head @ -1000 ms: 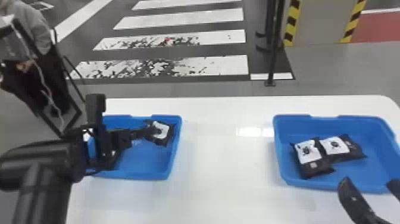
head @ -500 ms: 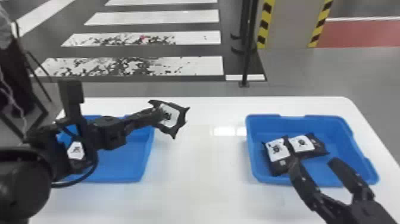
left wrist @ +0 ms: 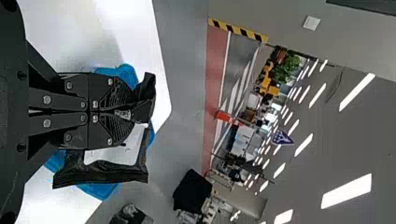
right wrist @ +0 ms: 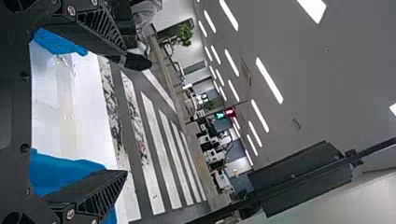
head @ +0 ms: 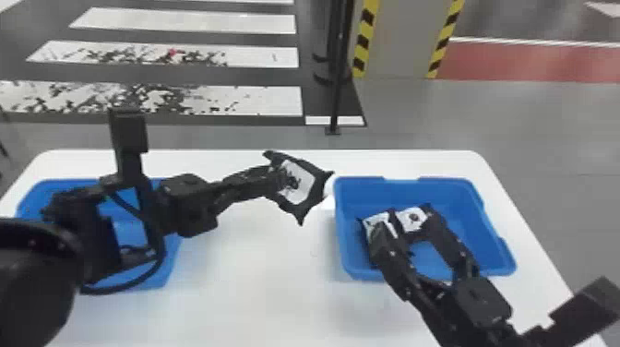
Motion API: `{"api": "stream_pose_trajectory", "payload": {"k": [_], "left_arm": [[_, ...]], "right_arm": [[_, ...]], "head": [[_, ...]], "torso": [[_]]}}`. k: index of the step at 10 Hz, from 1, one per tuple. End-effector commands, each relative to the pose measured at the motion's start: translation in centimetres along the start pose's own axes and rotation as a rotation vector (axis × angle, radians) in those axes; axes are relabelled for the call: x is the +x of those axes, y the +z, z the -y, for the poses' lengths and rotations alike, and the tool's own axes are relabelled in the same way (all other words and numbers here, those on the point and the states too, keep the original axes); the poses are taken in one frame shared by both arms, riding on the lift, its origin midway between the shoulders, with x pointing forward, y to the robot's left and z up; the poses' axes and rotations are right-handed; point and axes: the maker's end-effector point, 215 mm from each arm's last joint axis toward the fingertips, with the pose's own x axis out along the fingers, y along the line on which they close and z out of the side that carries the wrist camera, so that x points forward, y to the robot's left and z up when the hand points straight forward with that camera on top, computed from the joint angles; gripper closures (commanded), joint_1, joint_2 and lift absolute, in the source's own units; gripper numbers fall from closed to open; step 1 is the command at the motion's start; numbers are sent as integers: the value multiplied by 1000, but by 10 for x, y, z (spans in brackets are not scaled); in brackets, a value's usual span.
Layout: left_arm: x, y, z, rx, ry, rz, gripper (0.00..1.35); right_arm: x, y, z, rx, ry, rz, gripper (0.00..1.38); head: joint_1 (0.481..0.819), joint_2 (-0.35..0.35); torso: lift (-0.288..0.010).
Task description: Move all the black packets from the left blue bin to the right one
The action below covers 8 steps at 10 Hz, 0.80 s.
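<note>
Left fingers [head: 251, 181] clamped shut on black packet [head: 302, 187], held above bench [head: 258, 286], just left of right blue bin [head: 364, 190]; short rightward carry probably needed. Right fingers [head: 390, 254], nearer that bin, are spread wide, nothing gripped.

"How is your table [head: 258, 286] laid out?"
"Left bin [head: 169, 263] and right bin [head: 343, 226], well apart."
"And the packets [head: 412, 219]?"
"Two side by side in the right bin; a third packet [head: 307, 184] in my left gripper [head: 281, 177], between the bins."
"Behind?"
"A post [head: 339, 92], past the table's far edge."
</note>
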Motion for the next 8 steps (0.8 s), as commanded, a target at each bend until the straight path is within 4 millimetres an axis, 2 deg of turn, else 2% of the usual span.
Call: {"api": "stream_pose_trajectory", "payload": {"k": [1,3,4,5,7,8], "left_arm": [[17,-5,27,-3,-68,-13,1208],[30,-12,50,-11,-124,-29,1208],[34,-11,57,-8,-140,-30,1208],[35,-12,59,-10,-146,-35,1208],[35,-14,60,-18,-150,-37,1208],[35,-14,61,-18,-151,-35,1208]], "right_arm": [[9,-1,-11,13,37,3,119],[25,-9,-23,34,110,2,134],[31,-12,-29,44,139,1,179],[33,-13,-31,49,150,1,282],[33,-16,-28,75,147,2,989],[32,-14,-28,67,146,7,1292]], "head": [[695,-88],[695,-117],[695,-123],[695,-124],[695,-125],[695,-127]], "torso": [[-154],[-154],[-154],[-154],[-154],[-154]]}}
